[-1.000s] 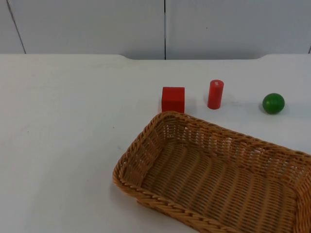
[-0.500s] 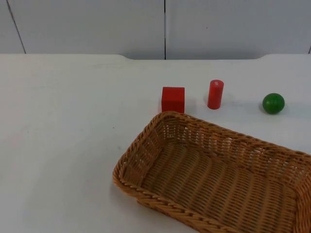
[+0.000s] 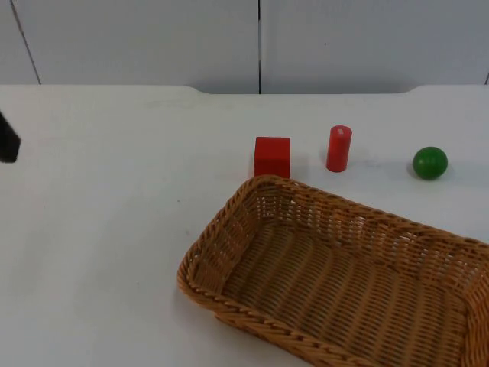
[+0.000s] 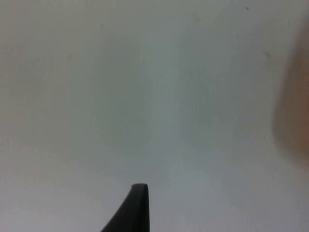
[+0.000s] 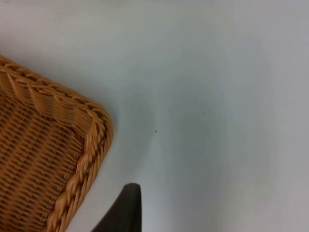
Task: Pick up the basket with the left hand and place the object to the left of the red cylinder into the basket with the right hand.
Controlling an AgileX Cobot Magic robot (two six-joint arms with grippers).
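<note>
A black part of the left arm [image 3: 8, 139] has come into the top view at the table's left edge, where nothing stood half a second ago. The basket, block, cylinder and ball are unmoved. This is judged to be the start of the left arm's reach for the basket; no part of the task is done yet.

The left gripper [image 4: 137, 203] is seen over bare white table top [image 3: 99, 229], well apart from the basket; a tan blur in the left wrist view is probably the basket's wall. Whether this claw is open or closed cannot be told. The right gripper [image 5: 126, 205] is seen just beside a corner of the woven tan wicker basket [image 5: 91, 145], over bare table; its claw state cannot be told either. The right arm is judged to be waiting.

The wicker basket [image 3: 229, 229] lies flat on the table, empty, mouth up. Its long axis runs from the near-left corner away toward the picture's lower right.

The small red cube-shaped block [image 3: 272, 157] is the thing to be moved: it stands just left of the upright red cylinder [image 3: 338, 148], its flat face toward the camera, with no long axis. It sits just behind the basket's far rim, apparently not touching. A green ball [image 3: 429, 163] lies well to the right.
</note>
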